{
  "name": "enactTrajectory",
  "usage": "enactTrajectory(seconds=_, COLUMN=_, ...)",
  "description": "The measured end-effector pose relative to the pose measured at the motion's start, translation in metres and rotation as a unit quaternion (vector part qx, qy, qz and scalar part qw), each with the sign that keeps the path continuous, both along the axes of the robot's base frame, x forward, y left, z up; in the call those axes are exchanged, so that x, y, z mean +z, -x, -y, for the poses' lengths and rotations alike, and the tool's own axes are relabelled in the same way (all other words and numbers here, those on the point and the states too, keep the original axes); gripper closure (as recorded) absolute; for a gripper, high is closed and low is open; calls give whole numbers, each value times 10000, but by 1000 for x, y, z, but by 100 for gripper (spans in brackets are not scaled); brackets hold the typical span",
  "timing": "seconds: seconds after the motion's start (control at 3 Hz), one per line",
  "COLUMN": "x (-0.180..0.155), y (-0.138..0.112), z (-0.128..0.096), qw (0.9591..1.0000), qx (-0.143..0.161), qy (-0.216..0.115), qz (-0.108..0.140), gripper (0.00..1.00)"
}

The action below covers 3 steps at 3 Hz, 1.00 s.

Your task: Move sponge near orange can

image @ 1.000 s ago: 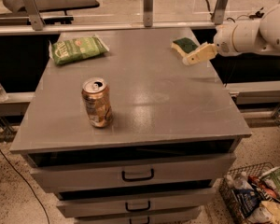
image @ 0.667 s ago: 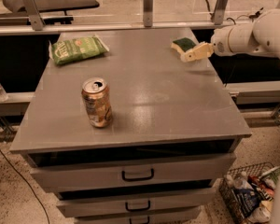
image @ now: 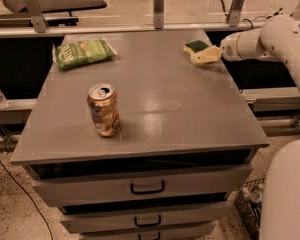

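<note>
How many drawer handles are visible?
3, stacked on the cabinet front: top handle, middle handle, bottom handle at the frame edge; more may hide below. The tool is by the sponge.

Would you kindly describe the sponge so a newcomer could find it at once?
Start at the grey cabinet top and go to its far right corner, where the robot's tool reaches in from the right. The sponge lies right beside it: small and dark green on top, unlike the larger light-green chip bag far left and the upright orange can nearer the front.

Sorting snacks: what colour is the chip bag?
The bag is green, camera view; claw at the sponge, far corner.
</note>
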State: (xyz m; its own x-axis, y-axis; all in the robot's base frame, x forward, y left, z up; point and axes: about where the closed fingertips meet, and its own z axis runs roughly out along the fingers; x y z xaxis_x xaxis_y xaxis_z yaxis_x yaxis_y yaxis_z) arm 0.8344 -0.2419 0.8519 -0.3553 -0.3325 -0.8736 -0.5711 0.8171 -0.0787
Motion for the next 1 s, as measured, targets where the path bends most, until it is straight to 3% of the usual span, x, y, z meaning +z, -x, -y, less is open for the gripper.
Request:
enactTrajectory(seconds=0.33, x=-3, y=-6, z=-11, qw=9997, qx=2, qy=-148, qz=-196, gripper=47)
enactTrajectory(seconds=0.67, x=1, y=-4, z=-22, qw=9993, qx=80, qy=-210, qz=-304, gripper=71)
enactTrajectory(seconds=1.0, x=22, y=10, z=-51, qw=9977, qx=588, qy=-127, qz=-314, gripper=95)
